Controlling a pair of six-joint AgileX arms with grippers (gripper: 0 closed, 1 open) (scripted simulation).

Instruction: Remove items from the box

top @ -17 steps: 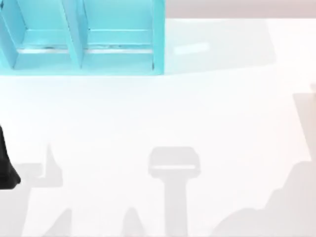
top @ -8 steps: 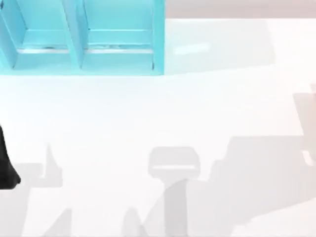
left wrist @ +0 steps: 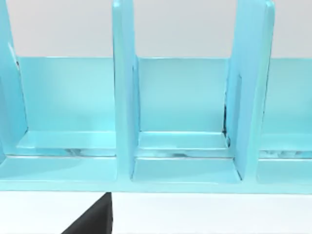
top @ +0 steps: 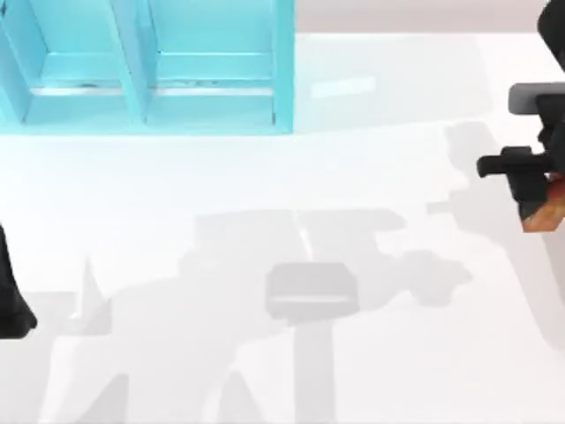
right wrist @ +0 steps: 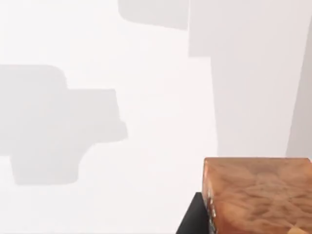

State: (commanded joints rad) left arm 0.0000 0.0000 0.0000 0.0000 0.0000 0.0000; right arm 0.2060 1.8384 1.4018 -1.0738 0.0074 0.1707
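My right gripper (top: 530, 190), closed on the orange-brown carton (right wrist: 258, 195), holds it over the table's (top: 265, 194) right edge, well clear of the blue box (top: 150, 71), apparently for set-down.

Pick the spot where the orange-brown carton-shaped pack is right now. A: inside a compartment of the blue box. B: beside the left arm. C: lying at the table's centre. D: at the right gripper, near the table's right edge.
D: the orange-brown carton-shaped pack sits at the right gripper by the table's right edge, far from the light blue divided box.
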